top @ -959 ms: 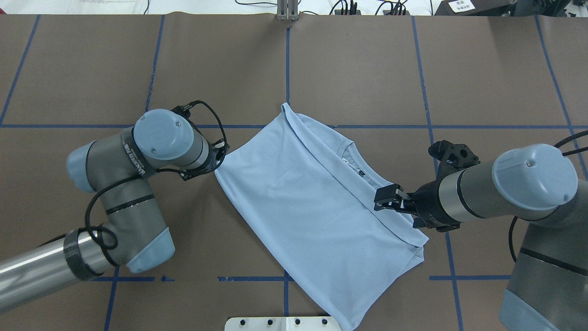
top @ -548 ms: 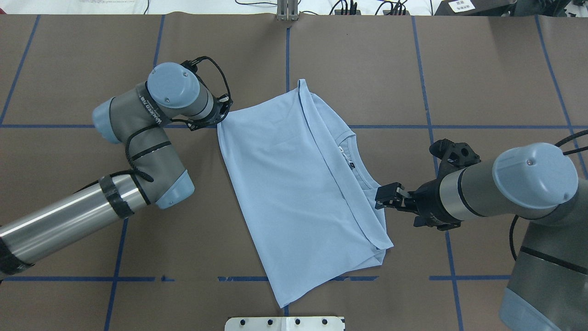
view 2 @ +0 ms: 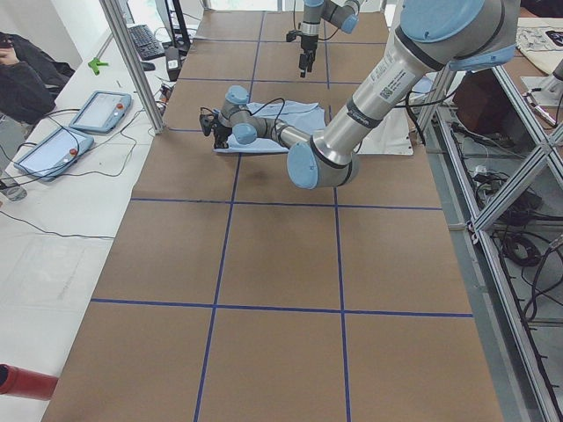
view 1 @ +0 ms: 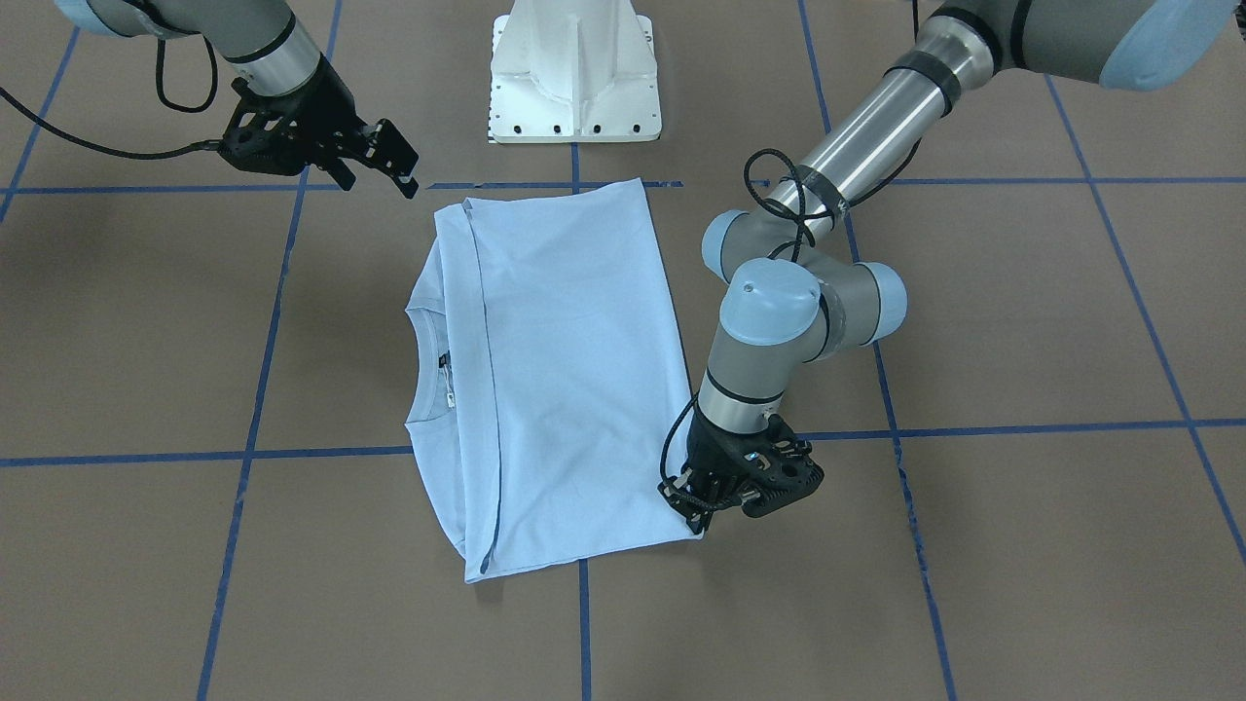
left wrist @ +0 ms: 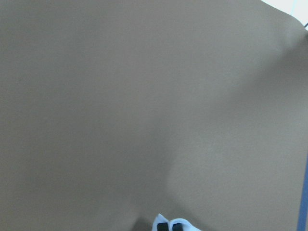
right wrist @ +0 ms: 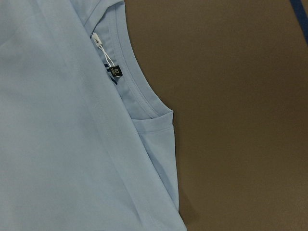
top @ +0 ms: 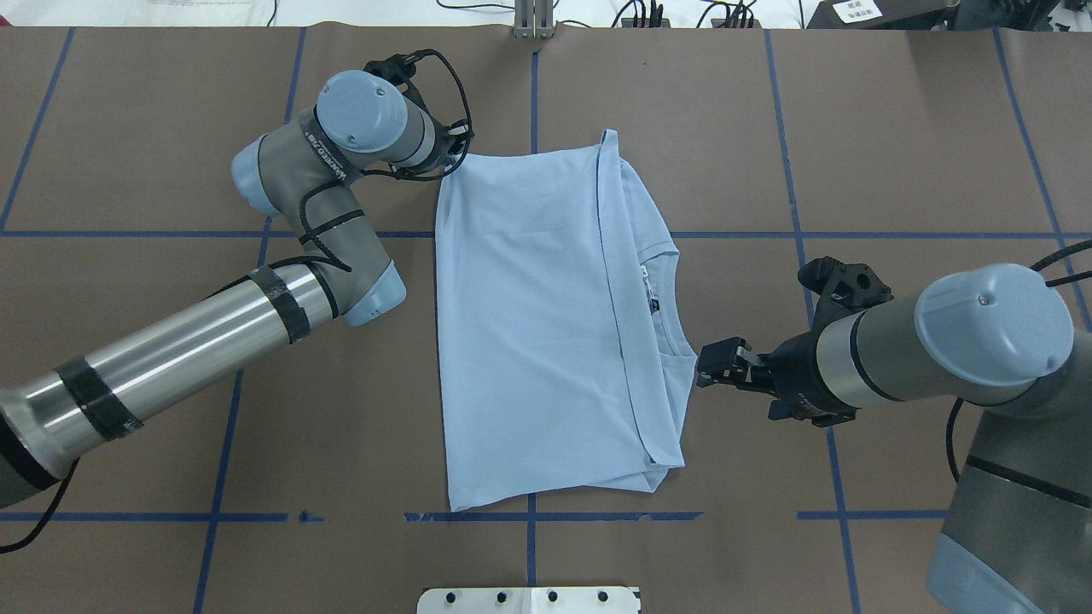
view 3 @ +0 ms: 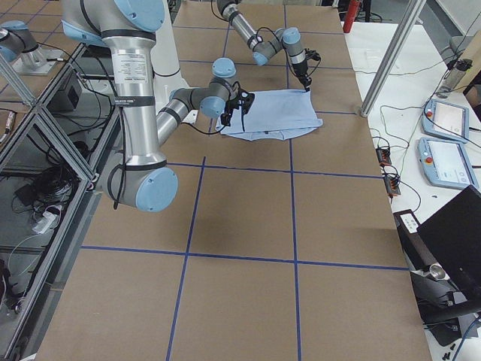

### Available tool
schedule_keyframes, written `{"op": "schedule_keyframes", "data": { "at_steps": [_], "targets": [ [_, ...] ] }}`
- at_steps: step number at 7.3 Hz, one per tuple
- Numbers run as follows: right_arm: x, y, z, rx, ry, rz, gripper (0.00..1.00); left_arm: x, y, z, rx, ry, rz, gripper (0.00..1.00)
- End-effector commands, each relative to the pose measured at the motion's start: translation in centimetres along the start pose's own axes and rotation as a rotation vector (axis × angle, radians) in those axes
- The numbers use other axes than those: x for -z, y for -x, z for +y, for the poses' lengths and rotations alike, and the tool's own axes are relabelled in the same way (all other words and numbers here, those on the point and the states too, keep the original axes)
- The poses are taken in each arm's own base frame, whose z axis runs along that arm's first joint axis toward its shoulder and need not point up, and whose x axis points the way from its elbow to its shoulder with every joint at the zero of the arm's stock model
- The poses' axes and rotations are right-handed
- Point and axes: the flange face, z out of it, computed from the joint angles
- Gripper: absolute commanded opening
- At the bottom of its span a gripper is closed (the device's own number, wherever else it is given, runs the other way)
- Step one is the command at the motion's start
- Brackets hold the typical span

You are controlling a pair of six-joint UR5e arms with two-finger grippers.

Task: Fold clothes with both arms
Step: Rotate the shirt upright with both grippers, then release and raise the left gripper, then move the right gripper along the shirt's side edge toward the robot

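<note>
T-shirt (top: 529, 324) lay folded flat on the table (top: 896, 128), collar (top: 661, 294) toward the right arm. Left gripper (view 1: 699, 514) was clamped on its far left corner, cloth pinched between fingertips (left wrist: 164, 226). Right gripper (top: 712, 364) hung just beside the shoulder edge, jaws apart, holding nothing

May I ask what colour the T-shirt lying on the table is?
Light blue T-shirt, plainest in the overhead exterior view.

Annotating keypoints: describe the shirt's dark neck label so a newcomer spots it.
Find the light blue T-shirt folded mid-table. Its round collar opens toward the right pincer. Inside that collar sits the small dark square label, beside a white tag.
</note>
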Motion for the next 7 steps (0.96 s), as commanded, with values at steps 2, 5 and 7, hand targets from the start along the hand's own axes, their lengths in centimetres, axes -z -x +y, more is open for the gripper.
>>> {"op": "schedule_keyframes", "data": {
  "at_steps": [2, 5, 7],
  "targets": [
    [-0.5, -0.1, -0.1, -0.002, -0.001, 0.009, 1.0, -0.9, 0.6, -1.9, -0.024, -0.033, 0.015, 0.0],
    [-1.6, 0.8, -0.5, 0.0, -0.019, 0.009, 1.0, -0.9, 0.5, -2.2, -0.055, -0.063, 0.043, 0.99],
    [-2.3, 0.5, -1.0, 0.064, -0.073, 0.029, 1.0, 0.8, 0.0, -5.0, -0.085, -0.045, 0.057, 1.0]
  ]
}}
